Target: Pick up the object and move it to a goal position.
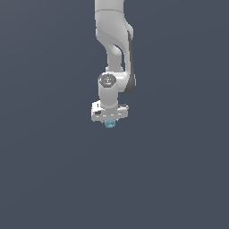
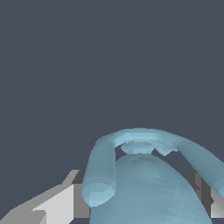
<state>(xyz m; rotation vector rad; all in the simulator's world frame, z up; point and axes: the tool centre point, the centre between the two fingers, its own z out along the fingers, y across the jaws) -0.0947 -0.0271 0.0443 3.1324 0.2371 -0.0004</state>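
Observation:
The object [image 1: 109,124] is a tiny light-blue item that peeks out just below my white gripper [image 1: 109,120] in the middle of the exterior view. In the wrist view the object [image 2: 144,188] fills the space between my fingers [image 2: 61,203]: a rounded cyan body with a curved, ring-like handle arching over it. The fingers sit tight against both of its sides, so the gripper is shut on the object. Most of the object is hidden by the hand in the exterior view.
The white arm [image 1: 114,40] comes down from the top of the exterior view. Around it there is only a plain dark grey-blue surface [image 1: 179,179].

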